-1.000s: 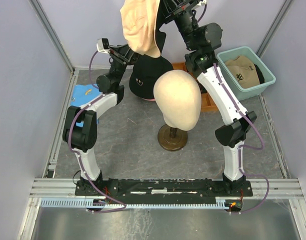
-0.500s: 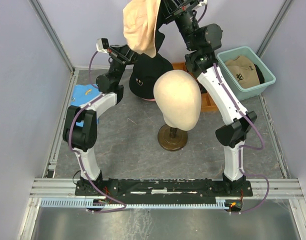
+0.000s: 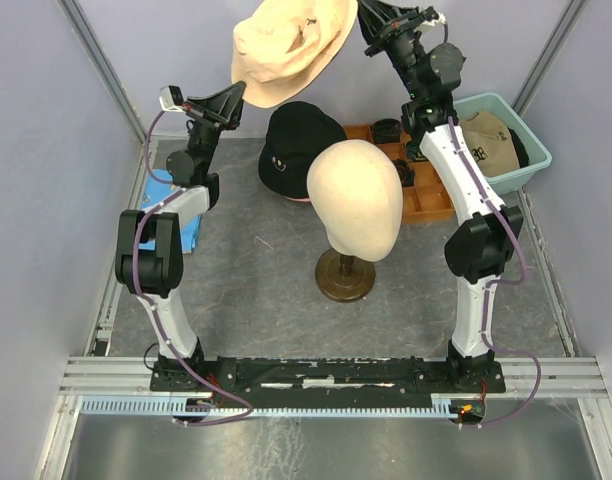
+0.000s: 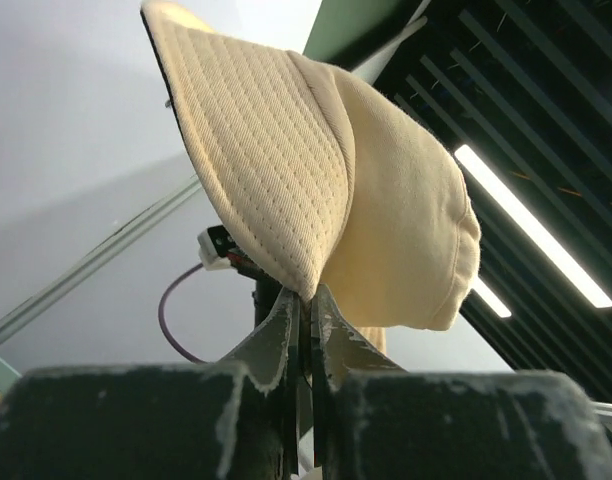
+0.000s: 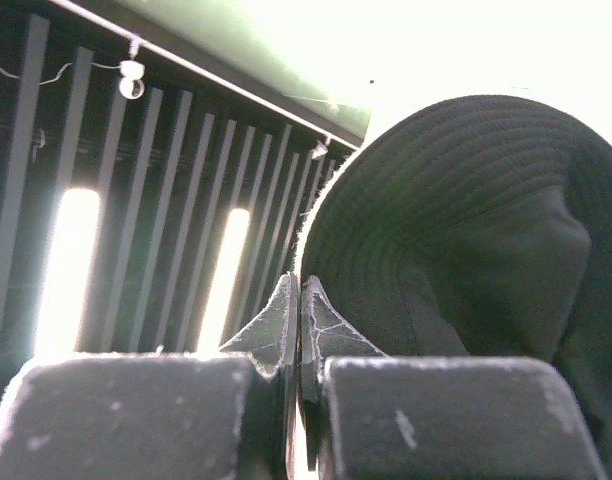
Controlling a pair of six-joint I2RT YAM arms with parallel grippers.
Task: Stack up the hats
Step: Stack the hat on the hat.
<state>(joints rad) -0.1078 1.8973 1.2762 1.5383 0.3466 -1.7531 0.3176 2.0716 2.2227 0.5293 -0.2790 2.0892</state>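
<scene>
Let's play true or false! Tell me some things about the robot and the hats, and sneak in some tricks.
1. The left gripper and the right gripper both pinch the beige hat up in the air. True.
2. The black hat sits on the mannequin head. False: the head is bare, and the black hat lies on the table behind it.
3. A tan cap is inside the teal tub. True.
4. The teal tub is on the robot's left. False: it is on the right.
</scene>
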